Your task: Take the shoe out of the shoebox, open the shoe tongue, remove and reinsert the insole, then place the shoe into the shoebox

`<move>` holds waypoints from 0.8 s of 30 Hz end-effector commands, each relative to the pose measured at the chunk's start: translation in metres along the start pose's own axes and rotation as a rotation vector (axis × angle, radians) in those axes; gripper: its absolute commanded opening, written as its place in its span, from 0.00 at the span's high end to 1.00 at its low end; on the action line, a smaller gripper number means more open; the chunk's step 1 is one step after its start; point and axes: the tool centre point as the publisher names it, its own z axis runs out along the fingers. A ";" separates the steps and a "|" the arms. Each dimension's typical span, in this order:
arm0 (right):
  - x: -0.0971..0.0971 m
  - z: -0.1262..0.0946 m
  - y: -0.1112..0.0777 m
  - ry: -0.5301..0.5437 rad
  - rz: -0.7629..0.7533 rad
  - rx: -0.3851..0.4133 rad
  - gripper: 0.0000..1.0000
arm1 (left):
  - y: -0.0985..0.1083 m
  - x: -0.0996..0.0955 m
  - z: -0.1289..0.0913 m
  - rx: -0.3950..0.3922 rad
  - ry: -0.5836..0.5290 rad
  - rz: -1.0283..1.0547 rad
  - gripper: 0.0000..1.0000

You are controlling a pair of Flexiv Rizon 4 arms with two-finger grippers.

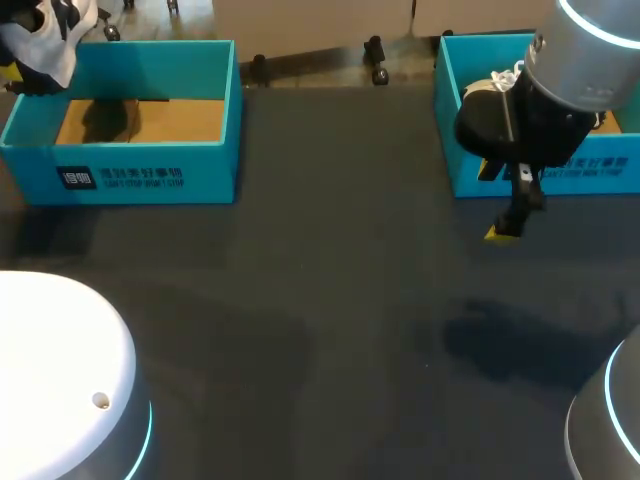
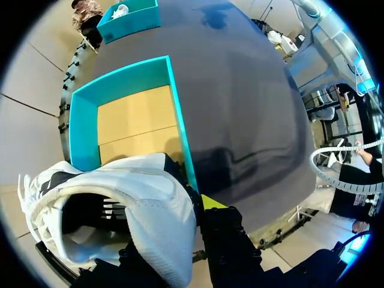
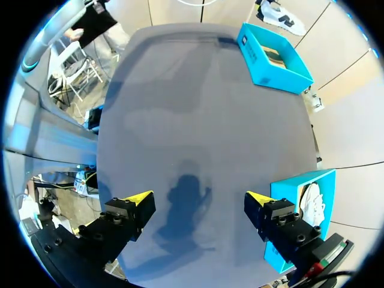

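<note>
A white shoe with black patches [image 1: 40, 35] hangs above the far left corner of the left teal shoebox [image 1: 130, 120], whose cardboard floor is bare. My left gripper [image 2: 180, 210] is shut on the shoe's [image 2: 120, 204] collar, with one yellow fingertip [image 2: 210, 201] showing beside it and the other hidden by the shoe. My right gripper [image 3: 198, 201] stands open over the dark table, just in front of the right teal shoebox [image 1: 540, 175]. In the head view both of its yellow tips [image 1: 503, 232] show.
The right shoebox [image 3: 294, 192] holds another white shoe [image 3: 312, 201], partly hidden by my right arm [image 1: 570, 70] in the head view. The left shoebox [image 3: 273, 57] sits far across the table from the right gripper. Dark table [image 1: 330, 300] lies between the boxes.
</note>
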 end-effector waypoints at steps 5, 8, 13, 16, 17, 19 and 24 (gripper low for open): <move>-0.001 0.001 0.001 0.002 0.001 0.003 0.00 | -0.001 0.004 -0.004 0.008 0.019 0.089 1.00; -0.001 0.001 0.001 0.002 0.001 0.003 0.00 | 0.003 0.007 -0.006 -0.060 0.019 0.302 1.00; -0.001 0.001 0.001 0.002 0.001 0.003 0.00 | 0.017 0.000 -0.009 -0.085 0.035 0.545 1.00; -0.001 0.001 0.001 0.002 0.001 0.003 0.00 | 0.026 0.001 -0.014 -0.126 0.007 0.684 1.00; -0.001 0.001 0.001 0.002 0.001 0.003 0.00 | 0.028 0.001 -0.015 -0.123 0.014 0.722 1.00; -0.001 0.001 0.001 0.002 0.001 0.003 0.00 | 0.032 0.000 -0.018 -0.110 0.012 0.823 1.00; -0.001 0.001 0.001 0.002 0.001 0.003 0.00 | 0.038 -0.004 -0.023 -0.203 0.015 1.064 1.00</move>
